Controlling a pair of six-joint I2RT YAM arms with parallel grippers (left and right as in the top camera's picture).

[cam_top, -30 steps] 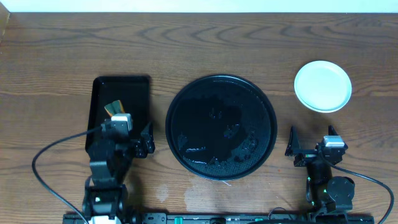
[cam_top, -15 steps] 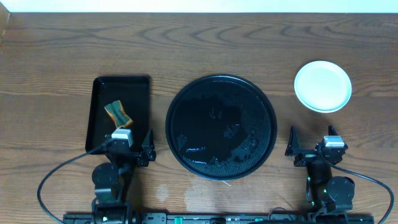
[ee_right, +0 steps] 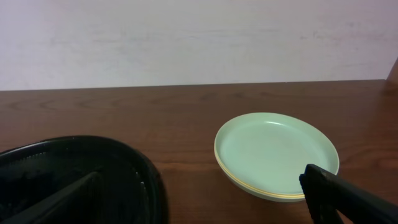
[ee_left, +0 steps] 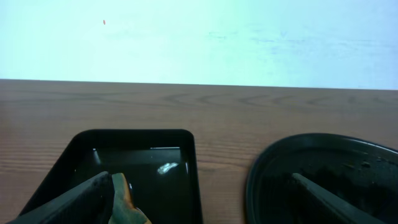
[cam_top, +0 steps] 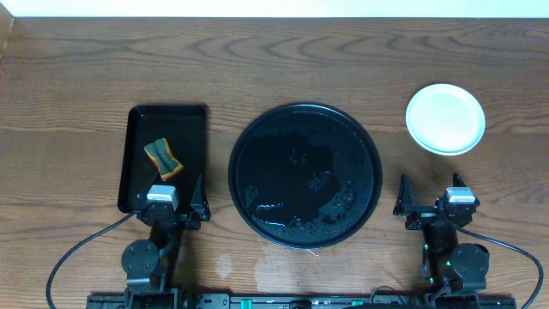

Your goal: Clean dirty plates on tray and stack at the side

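Already, plates (cam_top: 445, 118) in a stack right of tray (cam_top: 257, 146).

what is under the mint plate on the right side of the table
Only the thin edge of a pale yellow plate shows just beneath the mint plate. Its face, and any further plate below, is covered.

Desk count: one round black tray (cam_top: 283, 137), one rectangular tray (cam_top: 184, 137), one sponge (cam_top: 163, 158), one plate stack (cam_top: 445, 118) with at least two plates. Two tools: left tool (ee_left: 199, 186), right tool (ee_right: 200, 177).
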